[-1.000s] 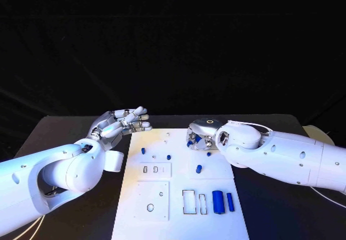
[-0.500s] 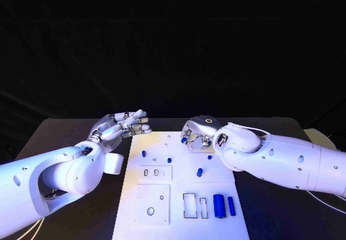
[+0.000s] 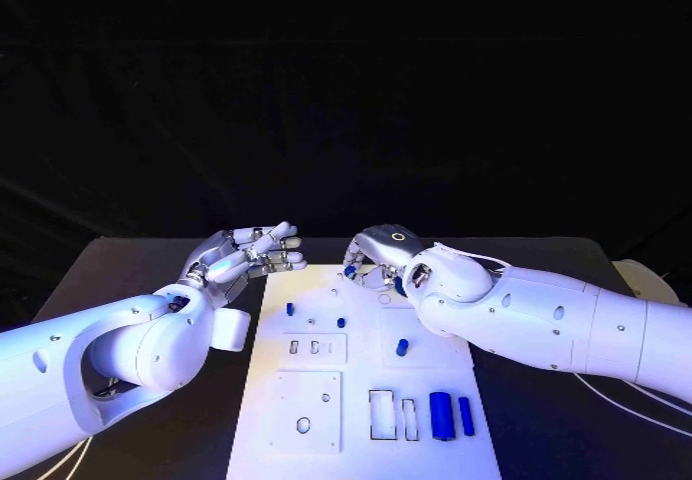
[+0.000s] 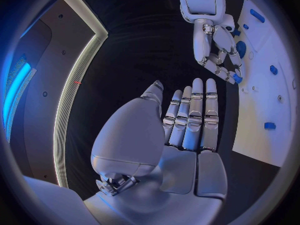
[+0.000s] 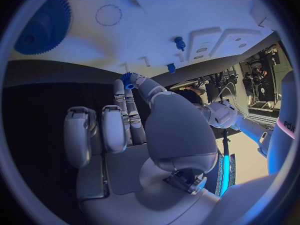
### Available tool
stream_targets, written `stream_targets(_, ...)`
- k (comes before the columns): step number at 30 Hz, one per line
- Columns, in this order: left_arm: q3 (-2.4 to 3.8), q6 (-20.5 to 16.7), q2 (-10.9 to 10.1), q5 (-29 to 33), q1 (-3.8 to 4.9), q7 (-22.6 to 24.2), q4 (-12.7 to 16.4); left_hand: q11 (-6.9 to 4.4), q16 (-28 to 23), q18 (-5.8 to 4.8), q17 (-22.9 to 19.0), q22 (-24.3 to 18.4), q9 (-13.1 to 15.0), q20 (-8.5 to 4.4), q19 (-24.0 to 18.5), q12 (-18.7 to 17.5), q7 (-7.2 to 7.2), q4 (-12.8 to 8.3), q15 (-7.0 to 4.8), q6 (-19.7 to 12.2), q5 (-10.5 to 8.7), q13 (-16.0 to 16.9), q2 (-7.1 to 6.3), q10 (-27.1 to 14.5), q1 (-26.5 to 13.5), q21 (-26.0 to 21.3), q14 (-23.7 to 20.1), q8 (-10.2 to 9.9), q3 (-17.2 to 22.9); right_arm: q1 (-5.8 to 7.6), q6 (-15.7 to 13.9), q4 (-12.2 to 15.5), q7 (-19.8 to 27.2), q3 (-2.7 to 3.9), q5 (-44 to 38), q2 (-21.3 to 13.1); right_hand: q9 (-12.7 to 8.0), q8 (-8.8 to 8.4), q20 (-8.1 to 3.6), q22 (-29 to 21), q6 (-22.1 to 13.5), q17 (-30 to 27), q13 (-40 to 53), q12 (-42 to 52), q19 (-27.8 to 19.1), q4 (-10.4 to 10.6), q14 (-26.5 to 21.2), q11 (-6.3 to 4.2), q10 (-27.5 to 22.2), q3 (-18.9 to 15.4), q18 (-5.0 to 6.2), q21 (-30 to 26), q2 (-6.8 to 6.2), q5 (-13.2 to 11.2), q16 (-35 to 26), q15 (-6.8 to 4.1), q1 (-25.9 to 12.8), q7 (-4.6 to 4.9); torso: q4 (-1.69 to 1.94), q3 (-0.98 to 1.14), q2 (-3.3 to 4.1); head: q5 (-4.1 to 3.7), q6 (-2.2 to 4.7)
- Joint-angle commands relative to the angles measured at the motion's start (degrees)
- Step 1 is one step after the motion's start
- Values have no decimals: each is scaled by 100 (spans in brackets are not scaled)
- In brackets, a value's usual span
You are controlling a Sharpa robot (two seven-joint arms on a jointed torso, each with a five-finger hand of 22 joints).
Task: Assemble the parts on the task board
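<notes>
Two hands over the far end of the task board [image 3: 361, 395], one holding a part.
Right hand [image 3: 378, 262] pinches a small blue part [image 5: 127, 80] at its fingertips above the board's far edge. Left hand [image 3: 245, 255] hovers just off the board's far left corner, empty, fingers apart. More blue parts [image 3: 447, 413] lie near the board's near edge.

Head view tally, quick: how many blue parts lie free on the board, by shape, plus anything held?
Short blue pegs: 4
Long blue bars: 2
Blue part pinched by right hand: 1
Blue gear partly hidden by right hand: 1
Total: 8
</notes>
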Motion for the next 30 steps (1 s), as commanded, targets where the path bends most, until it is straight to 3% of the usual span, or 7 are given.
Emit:
stream_targets(1,6,129,17,9,12,17,12,36,-17,24,8,-8,-5,17,22,-33,33,-3,43,-17,-25,-7,7,-12,68,9,-16,-19,-45,-18,-29,-85,38,2,-28,83,12,5,-29,401,14,7,5,15,15,-7,213,9,8,37,-99,16,-1,-5,14,-39,35,16,5,-3,8,34,-17)
stream_targets(17,11,131,24,9,25,4,30,37,-28,23,10,-11,-4,19,16,-40,34,-5,46,-17,-25,-8,11,-13,71,5,-25,-24,-47,-112,147,-395,3,2,-54,325,18,-1,-28,373,3,-5,8,14,-6,6,211,14,9,47,-93,0,-9,-17,9,-35,22,23,-6,-1,13,78,-46)
stream_targets(30,13,127,20,9,39,-12,36,38,-33,23,11,-13,-4,19,14,-44,36,-7,47,-17,-25,-8,12,-15,74,3,-28,-27,-49,-115,28,-494,-95,2,-146,426,22,-4,-26,347,-2,-23,10,13,-24,15,207,16,9,53,-87,-15,-13,-33,1,-32,13,25,18,-7,23,81,-54)
